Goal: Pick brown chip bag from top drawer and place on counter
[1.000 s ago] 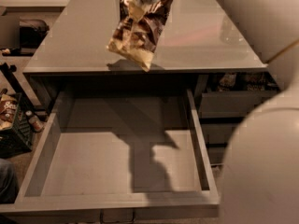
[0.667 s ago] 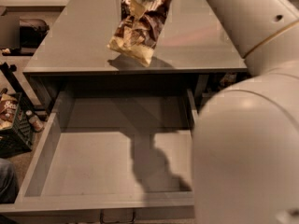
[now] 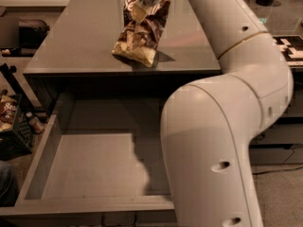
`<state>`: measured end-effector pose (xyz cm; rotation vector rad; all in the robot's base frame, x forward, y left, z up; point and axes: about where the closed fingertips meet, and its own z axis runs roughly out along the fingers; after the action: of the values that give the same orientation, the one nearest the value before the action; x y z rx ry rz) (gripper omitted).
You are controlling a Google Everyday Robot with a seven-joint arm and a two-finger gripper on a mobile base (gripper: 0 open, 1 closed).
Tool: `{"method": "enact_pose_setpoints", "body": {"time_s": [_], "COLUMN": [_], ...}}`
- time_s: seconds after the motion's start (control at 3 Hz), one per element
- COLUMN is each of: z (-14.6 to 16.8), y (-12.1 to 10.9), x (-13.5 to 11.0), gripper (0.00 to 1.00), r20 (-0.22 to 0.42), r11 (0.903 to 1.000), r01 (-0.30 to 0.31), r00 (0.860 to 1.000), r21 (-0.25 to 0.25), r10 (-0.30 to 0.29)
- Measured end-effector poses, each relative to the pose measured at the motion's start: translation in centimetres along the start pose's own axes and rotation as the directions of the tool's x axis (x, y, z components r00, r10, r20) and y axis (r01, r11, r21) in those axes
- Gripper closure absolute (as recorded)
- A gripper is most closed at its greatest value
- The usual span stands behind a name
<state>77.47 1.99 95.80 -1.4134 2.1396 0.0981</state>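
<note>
I log, in my one view:
- gripper (image 3: 143,4) at top edge, clamped on the upper end of the brown chip bag (image 3: 140,34)
- bag's lower end touching the counter (image 3: 71,46) near its front edge
- top drawer (image 3: 94,167) standing open below
- my arm (image 3: 227,126) filling the right side

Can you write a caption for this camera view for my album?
The gripper, at the top edge, holds the brown chip bag upright on the counter above the open top drawer.

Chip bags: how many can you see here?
2. The brown chip bag stands on the counter with the gripper at its top end. A second bag sits in a dark crate at far left; the crate may hide more.
</note>
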Motion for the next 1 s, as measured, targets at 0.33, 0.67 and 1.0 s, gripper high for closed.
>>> {"method": "enact_pose_setpoints", "body": {"time_s": [0.33,0.67,1.0], "z": [0.14,0.14,0.15], "y": [-0.31,-0.31,-0.31], "x": [-0.17,-0.17,-0.17], "gripper": [0.82,0.59,0.36], "r20": [0.007,0.007,0.007], "r11": [1.0,1.0,1.0], "r01": [-0.003,-0.003,-0.003], "r00": [1.0,1.0,1.0], "r21": [0.003,0.003,0.003], "r10": [0.003,0.003,0.003]}}
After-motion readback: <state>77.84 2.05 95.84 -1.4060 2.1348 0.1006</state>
